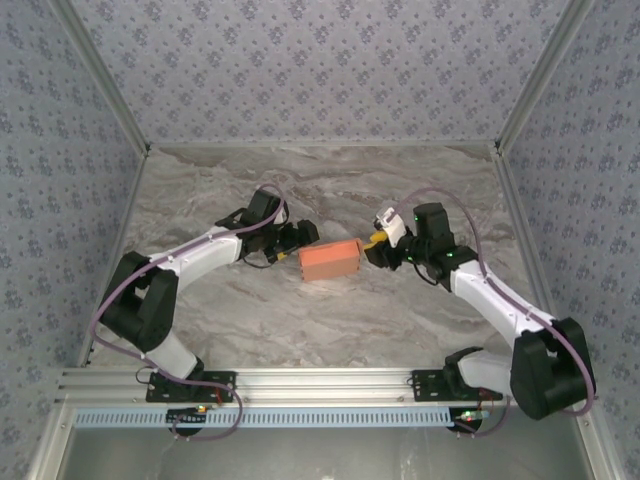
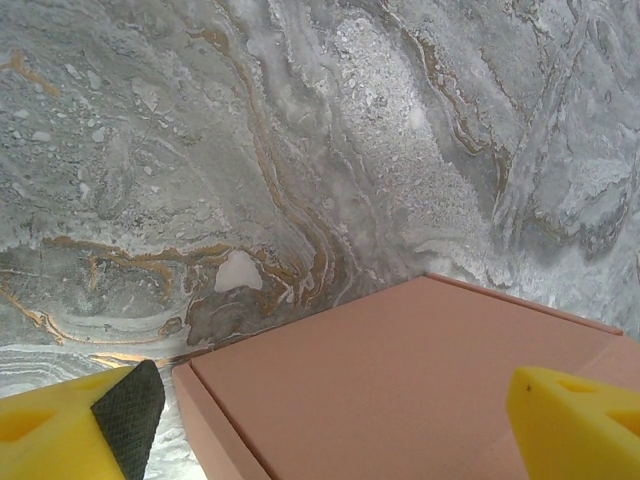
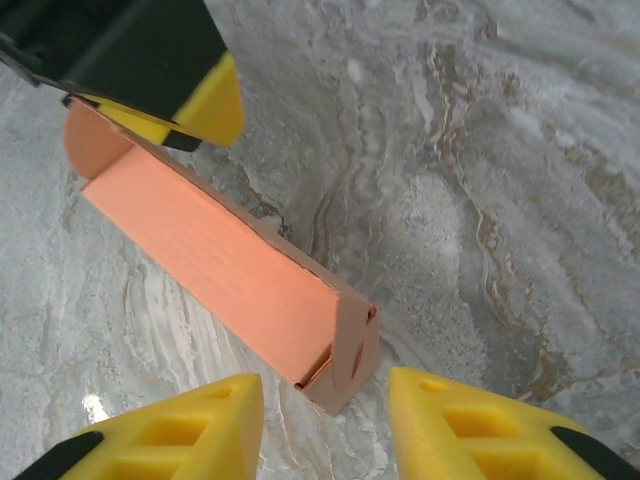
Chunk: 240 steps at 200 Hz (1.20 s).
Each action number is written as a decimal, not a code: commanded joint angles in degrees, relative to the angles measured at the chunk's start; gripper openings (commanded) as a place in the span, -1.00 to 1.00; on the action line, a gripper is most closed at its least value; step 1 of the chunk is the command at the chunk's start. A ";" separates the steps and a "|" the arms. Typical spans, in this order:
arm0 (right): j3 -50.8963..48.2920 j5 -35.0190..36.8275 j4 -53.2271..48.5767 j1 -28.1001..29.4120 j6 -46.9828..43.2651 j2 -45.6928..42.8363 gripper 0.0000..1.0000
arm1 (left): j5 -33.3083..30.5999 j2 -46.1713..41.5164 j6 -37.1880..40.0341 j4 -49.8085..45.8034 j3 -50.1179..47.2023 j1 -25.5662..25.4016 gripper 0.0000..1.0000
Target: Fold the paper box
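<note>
The paper box [image 1: 330,261] is a closed salmon-orange rectangular box lying on the marble table [image 1: 300,320] between the two arms. My left gripper [image 1: 303,237] is at its left end. In the left wrist view its yellow fingers [image 2: 70,430] stand wide open on either side of the box's lid [image 2: 400,370], with a small gap at the left pad. My right gripper [image 1: 372,244] is at the right end. There its fingers [image 3: 480,420] are open, with the box's tucked end flap [image 3: 350,345] just ahead of the gap and touching neither finger.
Patterned walls [image 1: 320,70] enclose the table at the back and on both sides. An aluminium rail [image 1: 320,385] runs along the near edge. In the right wrist view the left gripper's yellow and black finger [image 3: 205,105] sits over the box's far end.
</note>
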 commanded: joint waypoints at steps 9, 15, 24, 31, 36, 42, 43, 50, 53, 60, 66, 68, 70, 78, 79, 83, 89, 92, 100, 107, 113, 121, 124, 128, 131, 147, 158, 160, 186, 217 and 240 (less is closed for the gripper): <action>2.53 2.32 1.29 1.12 3.57 3.65 -0.30 | -0.01 0.48 0.87 -1.27 0.60 0.33 0.82; 2.83 2.43 1.26 1.36 3.72 4.24 -0.32 | -0.09 0.48 0.77 -1.35 0.56 0.38 0.82; 3.24 2.76 1.44 1.85 4.05 4.79 -0.36 | -0.18 0.48 0.83 -1.44 0.58 0.37 0.82; 3.36 2.86 1.65 2.19 4.13 5.13 -0.36 | -0.20 0.48 0.74 -1.51 0.54 0.37 0.83; 3.49 3.06 1.76 2.48 4.25 5.28 -0.38 | -0.23 0.39 0.77 -1.54 0.66 0.40 0.83; 3.46 3.44 2.10 2.70 4.45 5.41 -0.40 | -0.19 0.39 0.99 -1.51 0.72 0.38 0.84; 3.46 3.55 2.21 2.71 4.51 5.43 -0.41 | -0.19 0.35 1.04 -1.52 0.74 0.35 0.84; 3.55 4.05 2.47 2.92 4.77 5.52 -0.43 | -0.21 0.22 1.49 -1.65 0.87 0.38 0.86; 3.58 4.27 2.49 3.06 4.82 5.61 -0.44 | -0.27 0.15 1.77 -1.72 0.97 0.37 0.87; 3.72 4.36 2.59 3.25 4.87 5.76 -0.45 | -0.43 -0.19 2.59 -1.86 1.24 0.46 0.90; 4.02 4.53 2.50 3.32 4.83 5.95 -0.48 | -0.55 -0.58 3.43 -2.05 1.44 0.49 0.92; 4.06 4.67 2.51 3.43 4.83 5.96 -0.48 | -0.54 -0.71 3.70 -2.08 1.50 0.61 0.93; 4.14 4.70 2.47 3.50 4.78 6.03 -0.48 | -0.49 -0.85 4.05 -2.15 1.58 0.70 0.94; 4.46 4.99 2.16 3.66 4.52 6.27 -0.50 | -0.21 -1.52 5.58 -2.24 1.97 0.91 0.98; 4.49 4.99 2.06 3.68 4.45 6.25 -0.50 | -0.11 -1.62 5.80 -2.24 2.07 0.97 0.98; 4.75 5.10 1.77 3.77 4.19 6.44 -0.52 | 0.33 -1.96 6.73 -2.17 2.37 1.02 0.99; 5.08 5.28 1.26 3.78 3.92 6.60 -0.57 | 0.83 -2.55 8.39 -2.30 2.82 1.25 0.99; 5.22 5.40 0.99 3.77 3.76 6.58 -0.59 | 0.97 -2.86 9.24 -2.46 3.16 1.30 0.98; 5.60 5.67 0.36 3.79 3.31 6.86 -0.64 | 1.22 -3.81 12.04 -2.79 3.91 1.37 0.98; 5.83 5.75 0.06 3.87 2.93 6.97 -0.66 | 0.66 -4.68 14.83 -2.93 4.41 1.39 0.99; 5.88 5.82 -0.08 3.87 2.74 7.04 -0.66 | -0.59 -5.45 17.00 -2.98 4.73 1.38 0.98; 6.04 5.95 -0.30 3.87 2.61 7.13 -0.68 | -1.55 -6.49 20.07 -2.63 5.12 1.40 0.99; 6.09 5.88 -0.26 3.86 2.55 7.17 -0.68 | -1.77 -6.91 21.33 -2.23 5.15 1.39 0.99; 6.02 5.86 -0.32 3.87 2.47 7.19 -0.69 | -2.00 -7.61 23.06 -1.36 4.97 1.36 0.99; 6.15 5.81 -0.36 3.83 2.39 7.19 -0.70 | -2.29 -8.07 24.37 -0.45 4.53 1.30 0.99; 6.19 6.03 -0.66 3.95 2.07 7.18 -0.71 | -3.01 -13.39 33.40 14.47 -3.65 -0.10 0.98; 6.20 6.20 -0.84 3.99 1.82 7.19 -0.71 | -1.23 -17.14 41.61 26.79 -10.93 -1.29 0.99; 6.23 6.18 -0.85 3.99 1.81 7.19 -0.71 | -1.06 -17.66 42.89 28.33 -11.90 -1.46 0.98; 6.40 6.12 -1.44 4.14 1.32 7.17 -0.71 | 9.49 -18.12 62.18 23.42 -11.44 -2.28 0.98; 6.88 6.19 -2.38 4.14 0.58 7.69 -0.63 | 11.05 -10.06 80.48 1.23 -0.32 -4.34 0.99; 7.22 5.86 -3.02 4.18 0.37 8.24 -0.56 | 7.10 -6.56 80.74 1.91 1.38 -5.95 0.98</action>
